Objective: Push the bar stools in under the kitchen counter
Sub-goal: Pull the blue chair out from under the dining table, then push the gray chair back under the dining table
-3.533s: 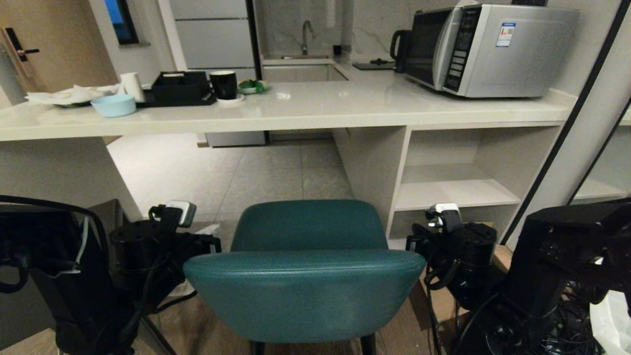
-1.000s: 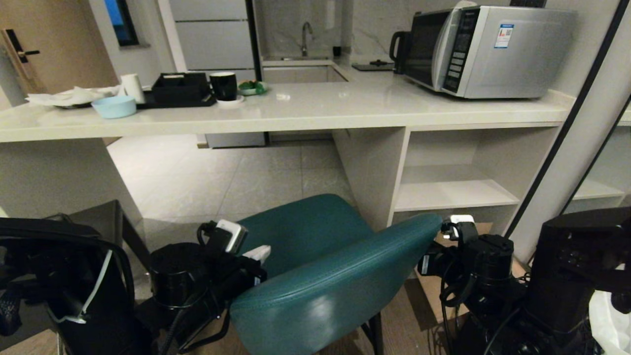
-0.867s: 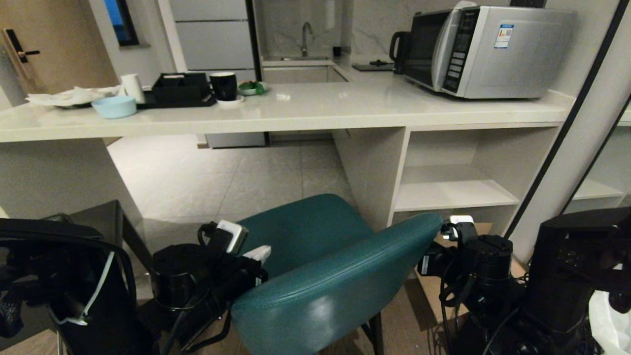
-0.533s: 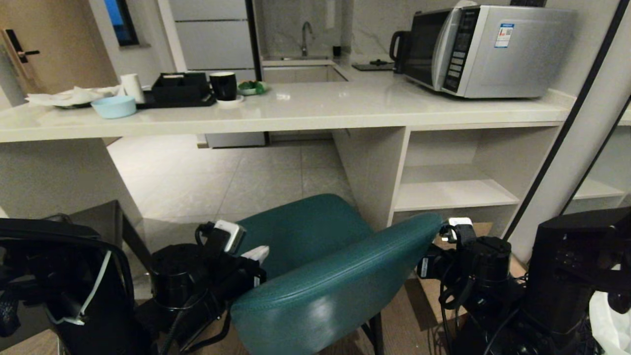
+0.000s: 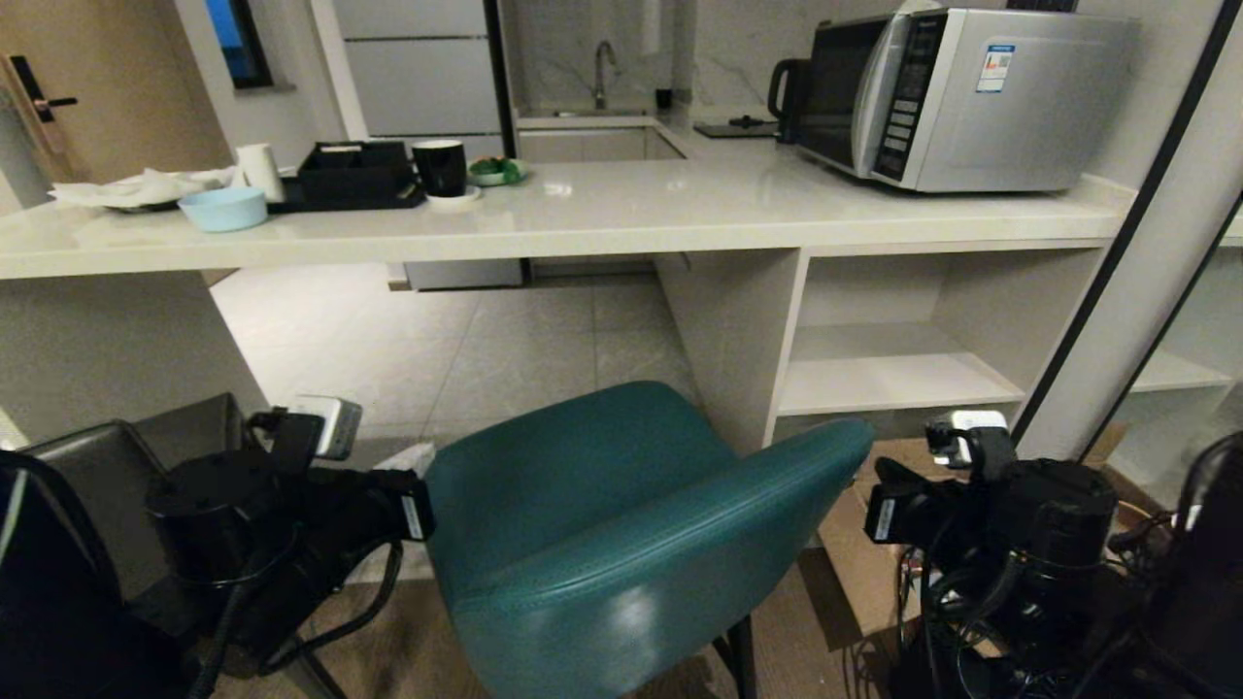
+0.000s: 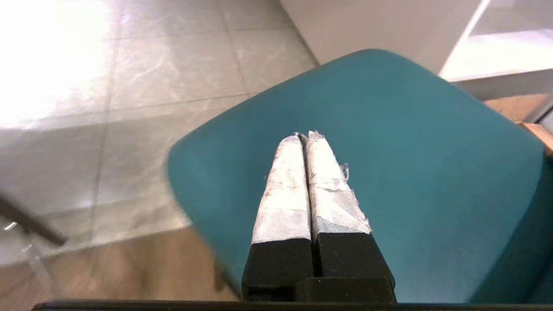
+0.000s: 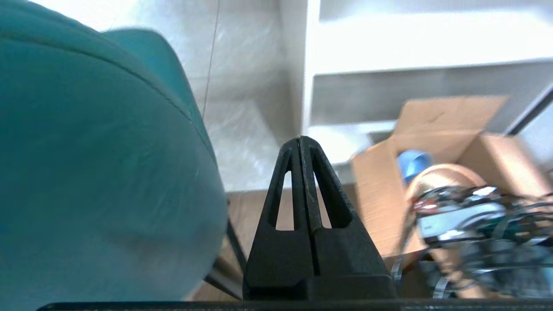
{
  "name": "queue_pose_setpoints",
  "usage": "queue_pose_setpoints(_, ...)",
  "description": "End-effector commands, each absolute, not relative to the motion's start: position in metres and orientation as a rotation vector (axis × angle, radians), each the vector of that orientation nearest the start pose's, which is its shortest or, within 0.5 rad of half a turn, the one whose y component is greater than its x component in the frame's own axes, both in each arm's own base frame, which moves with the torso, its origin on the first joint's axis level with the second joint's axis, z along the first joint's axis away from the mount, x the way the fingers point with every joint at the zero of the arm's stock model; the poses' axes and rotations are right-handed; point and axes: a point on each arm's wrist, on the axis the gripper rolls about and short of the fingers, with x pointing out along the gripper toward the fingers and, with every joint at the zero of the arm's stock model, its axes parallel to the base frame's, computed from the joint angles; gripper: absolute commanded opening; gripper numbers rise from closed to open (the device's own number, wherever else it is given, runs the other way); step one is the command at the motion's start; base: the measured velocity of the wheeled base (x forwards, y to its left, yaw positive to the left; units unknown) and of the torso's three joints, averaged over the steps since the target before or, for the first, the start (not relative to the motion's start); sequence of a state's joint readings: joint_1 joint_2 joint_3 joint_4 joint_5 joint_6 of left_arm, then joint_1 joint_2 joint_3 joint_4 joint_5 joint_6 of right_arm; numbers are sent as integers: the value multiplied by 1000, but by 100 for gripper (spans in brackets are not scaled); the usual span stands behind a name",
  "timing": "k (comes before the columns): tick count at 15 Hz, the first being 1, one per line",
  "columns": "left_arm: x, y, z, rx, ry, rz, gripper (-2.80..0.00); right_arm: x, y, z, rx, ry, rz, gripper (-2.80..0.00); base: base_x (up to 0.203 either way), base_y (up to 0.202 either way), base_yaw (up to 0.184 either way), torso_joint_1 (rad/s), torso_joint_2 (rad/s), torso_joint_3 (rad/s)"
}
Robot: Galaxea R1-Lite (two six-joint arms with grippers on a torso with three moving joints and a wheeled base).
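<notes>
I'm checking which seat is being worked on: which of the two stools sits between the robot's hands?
The teal stool, rounded and turned askew, between the left hand and right hand. The dark grey stool is off to the left.

A dim kitchen with pale grey floor tiles (image 5: 456, 349) that give way to brown wood flooring (image 5: 408, 650) nearest the viewer. A silver microwave (image 5: 961, 92) sits to the right, and a sink with a tall tap (image 5: 602, 73) lies farther back. A beige door (image 5: 87, 92) stands at the far left beside a small dark window (image 5: 228, 39). An open cardboard box (image 7: 436, 142) rests on the floor.
</notes>
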State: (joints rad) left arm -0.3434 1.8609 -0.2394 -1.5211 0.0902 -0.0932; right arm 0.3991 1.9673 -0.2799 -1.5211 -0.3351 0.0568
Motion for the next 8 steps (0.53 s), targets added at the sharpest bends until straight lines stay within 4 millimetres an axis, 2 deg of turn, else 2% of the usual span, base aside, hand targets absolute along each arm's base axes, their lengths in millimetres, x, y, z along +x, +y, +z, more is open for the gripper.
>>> queue_pose_setpoints(1,217,-74,113,-82,67,-243,-280,226,87,107,12,71,50,-280,0,0,0,0,0,0)
queue_pose_setpoints(4,186,-61,127,-89,17,-230,-280,187,66,129,11,3,16,-280,0,0,0,0,0,0)
queue_pose_setpoints(8,153,-43,140,-71,-65,-139,-280,139,41,146,1,-44,-28,-280,0,0,0,0,0,0)
